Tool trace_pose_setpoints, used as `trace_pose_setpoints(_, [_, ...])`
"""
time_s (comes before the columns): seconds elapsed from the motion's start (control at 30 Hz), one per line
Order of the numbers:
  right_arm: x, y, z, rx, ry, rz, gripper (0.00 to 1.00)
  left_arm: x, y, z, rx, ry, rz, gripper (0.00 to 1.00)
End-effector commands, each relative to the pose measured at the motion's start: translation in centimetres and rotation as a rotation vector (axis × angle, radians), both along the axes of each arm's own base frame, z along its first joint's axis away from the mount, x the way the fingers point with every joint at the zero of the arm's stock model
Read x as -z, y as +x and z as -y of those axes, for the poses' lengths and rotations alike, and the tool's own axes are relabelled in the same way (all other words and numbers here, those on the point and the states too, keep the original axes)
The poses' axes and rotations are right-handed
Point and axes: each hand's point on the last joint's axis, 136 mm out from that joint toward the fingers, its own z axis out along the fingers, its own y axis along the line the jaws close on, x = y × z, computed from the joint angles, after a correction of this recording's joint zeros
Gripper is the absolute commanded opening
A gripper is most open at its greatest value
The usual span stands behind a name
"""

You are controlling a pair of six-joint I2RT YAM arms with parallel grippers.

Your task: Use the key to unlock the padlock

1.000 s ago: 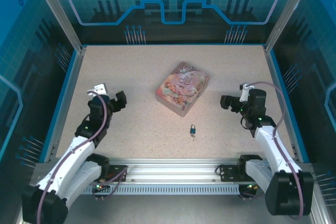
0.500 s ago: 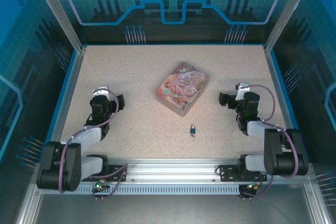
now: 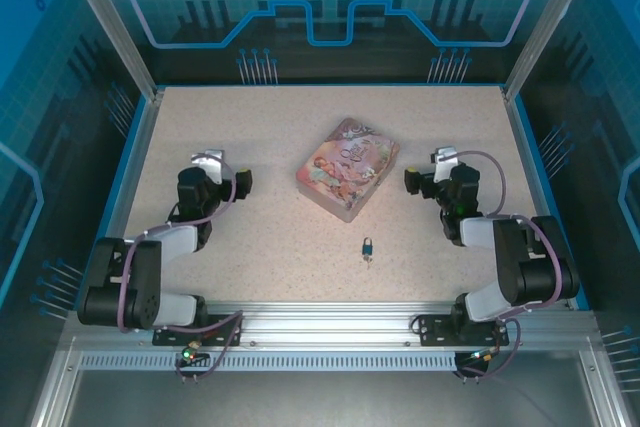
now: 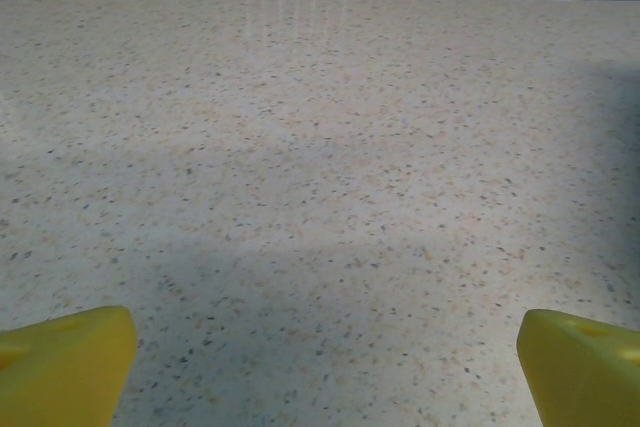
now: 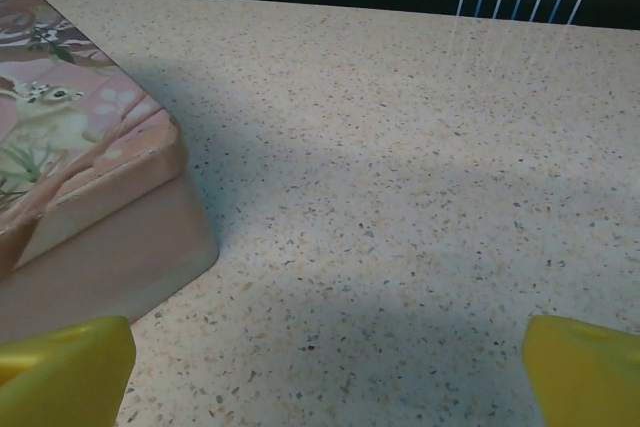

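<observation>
Fingers (image 4: 65, 367) of the left gripper (image 3: 243, 182) stand spread wide. Their yellow pads sit at the two lower corners of the left wrist view, with bare speckled table (image 3: 250, 127) between them, and they hold and touch nothing. This gripper sits at the left of the table, facing its back edge. To its right a pink illustrated tin box (image 3: 348, 168) lies flat near the centre, turned at an angle, directly between the two grippers. The padlock (image 3: 369, 246) lies on open table nearer the arm bases than the box, apart from the box and well apart from both grippers. It is tiny, with a blue-teal body and a thin silvery shackle at its far end. The key (image 3: 368, 261) shows as a greyish sliver at the body's near end; whether it sits in the lock cannot be told. The right gripper (image 3: 412, 182) is near the box's right side, its fingers (image 5: 585, 367) likewise spread and empty. In the right wrist view the box's corner lies ahead of the left pad.
</observation>
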Motion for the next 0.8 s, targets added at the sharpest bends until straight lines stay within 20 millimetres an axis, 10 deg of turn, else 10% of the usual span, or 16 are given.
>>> trace_pose_setpoints(0.0, [0.3, 0.1, 0.1, 0.004, -0.034, -0.013, 1.00, -0.8, 0.0, 1.1, 0.063, -0.044, 0.073, 0.99])
trace_pose_setpoints(0.77, [0.3, 0.1, 0.0, 0.003, -0.039, -0.012, 1.00, 1.7, 1.6, -1.4, -0.082, -0.024, 0.051, 0.99])
